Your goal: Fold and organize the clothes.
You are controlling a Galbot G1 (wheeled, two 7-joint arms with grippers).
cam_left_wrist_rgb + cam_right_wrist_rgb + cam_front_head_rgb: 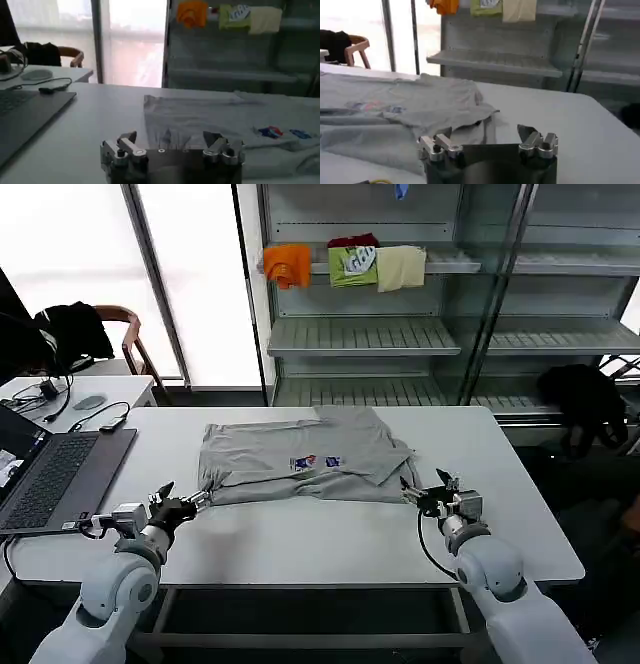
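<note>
A light grey short-sleeved shirt [300,457] is seen from the head view lying partly folded on a white table [330,539], in the middle of the far half of the tabletop, with its near hem facing the robot. A small blue, red and white print [316,463] is carried on the chest; no word or brand on it can be read. The left gripper [190,502] is held low over the table at the shirt's near left corner, and the right gripper [417,495] is held at the near right corner; both sets of fingers are spread apart and nothing is gripped. In the left wrist view the parted fingers of the left gripper [170,141] are shown just before the shirt's edge, with the print [280,132] off to one side. In the right wrist view the right gripper [485,134] is seen wide open, pointed at a loose fold of grey cloth [410,112] lying just ahead of it. An open laptop [55,474] with a trailing cable (on the robot's left side of the table) is placed well apart from the shirt. Behind the table, an orange garment [288,264], a green garment [353,264] with white lettering too small to be read, and a cream garment [401,267] are draped over a metal shelf [360,336].
</note>
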